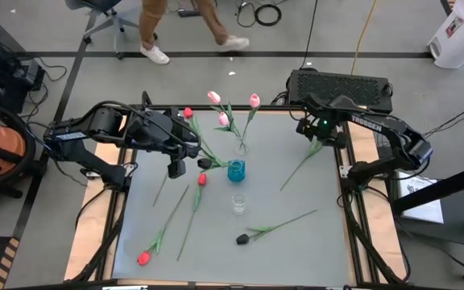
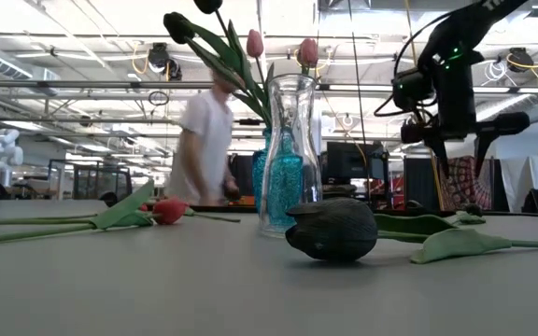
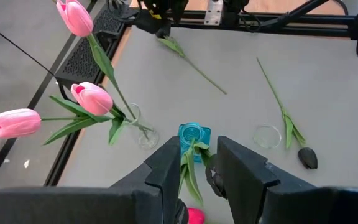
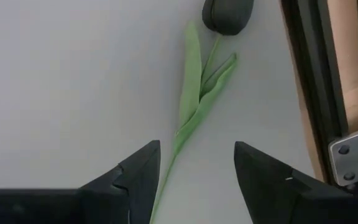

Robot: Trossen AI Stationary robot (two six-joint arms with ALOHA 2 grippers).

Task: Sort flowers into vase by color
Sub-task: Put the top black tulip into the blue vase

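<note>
Left gripper (image 3: pixel 196 167) part open, holding nothing, near a green stem; the bloom at its base is mostly hidden by the fingers, only a sliver of red-pink showing, right above the blue vase (image 3: pixel 194 135). In the high view this gripper (image 1: pixel 188 164) sits near the tabletop's far-left corner, close to the vases. Right gripper (image 4: pixel 194 163) with jaws parted, holding nothing, over a thin stem with flat soft leaves and a dark head (image 4: pixel 227 14) cut off by the picture's edge, near the tabletop's right edge. Clear glass vase (image 1: pixel 241 147) at the far edge holds three pink tulips (image 1: pixel 214 97). Small clear glass (image 1: pixel 238 203) empty at mid-table. Loose flowers flat on the tabletop: a black tulip (image 1: pixel 242 238) toward the near edge, matte, bud-shaped; a red tulip (image 1: pixel 143 258) at the near-left corner; another red one (image 1: pixel 202 179) beside the blue vase. Tabletop (image 1: pixel 296 250) smooth pale grey, framed in wood and dark rails. Beyond it, grey floor, cables, a blurred person (image 2: pixel 205 140) walking.
</note>
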